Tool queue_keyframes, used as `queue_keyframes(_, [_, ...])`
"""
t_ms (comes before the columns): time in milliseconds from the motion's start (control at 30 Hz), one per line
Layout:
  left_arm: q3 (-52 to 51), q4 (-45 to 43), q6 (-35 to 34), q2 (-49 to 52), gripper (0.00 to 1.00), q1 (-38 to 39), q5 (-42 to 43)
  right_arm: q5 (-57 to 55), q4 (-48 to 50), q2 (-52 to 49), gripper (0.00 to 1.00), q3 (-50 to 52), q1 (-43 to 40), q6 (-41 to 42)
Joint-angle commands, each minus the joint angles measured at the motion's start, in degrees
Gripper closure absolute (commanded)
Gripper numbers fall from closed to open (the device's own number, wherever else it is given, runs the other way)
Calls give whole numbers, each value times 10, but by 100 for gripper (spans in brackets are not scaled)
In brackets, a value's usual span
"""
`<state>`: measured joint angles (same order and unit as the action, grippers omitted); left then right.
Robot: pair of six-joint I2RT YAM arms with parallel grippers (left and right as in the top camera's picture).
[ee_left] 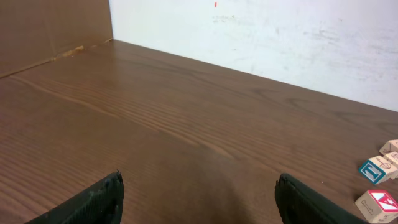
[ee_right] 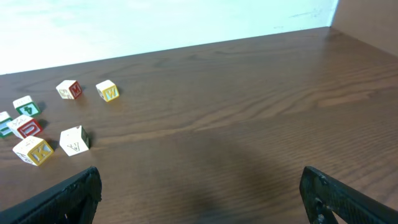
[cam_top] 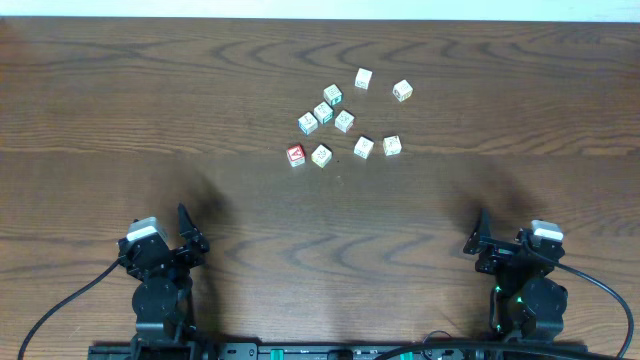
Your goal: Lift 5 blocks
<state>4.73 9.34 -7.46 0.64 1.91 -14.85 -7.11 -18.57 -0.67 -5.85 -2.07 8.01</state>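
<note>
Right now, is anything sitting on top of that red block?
No. The red block sits directly on the table with nothing stacked on it, and its red top face shows fully. The face pressed against the wood is hidden.

Red block [ee_left: 377, 205]: A; yellowish block [ee_right: 107, 91]: W

The left pincer [ee_left: 199, 198] stands wide apart, its two dark fingertips [ee_left: 102, 198] low in the view with bare bench [ee_left: 186, 124] between them. Right of the pincer's right fingertip, at the view's edge, lies a red-faced block [ee_left: 378, 205]. A blue-edged block [ee_left: 374, 169] sits just behind it, and cream blocks [ee_left: 390, 149], partly cut off, lie farther back. Far ahead of the pincer rises a white wall [ee_left: 280, 37]. Ahead to the pincer's left is a brown panel [ee_left: 50, 25].
</note>
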Motion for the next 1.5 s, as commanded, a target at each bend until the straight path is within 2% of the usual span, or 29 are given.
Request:
queue_keyframes(0, [-18, 0, 5, 1, 22, -2, 9, 1, 0, 3, 1, 2, 7, -8])
queue_keyframes(967, [-18, 0, 5, 1, 22, -2, 9, 6, 8, 3, 1, 2, 7, -8])
queue_keyframes(1467, [-18, -2, 5, 1, 22, -2, 9, 94, 4, 3, 1, 2, 7, -8])
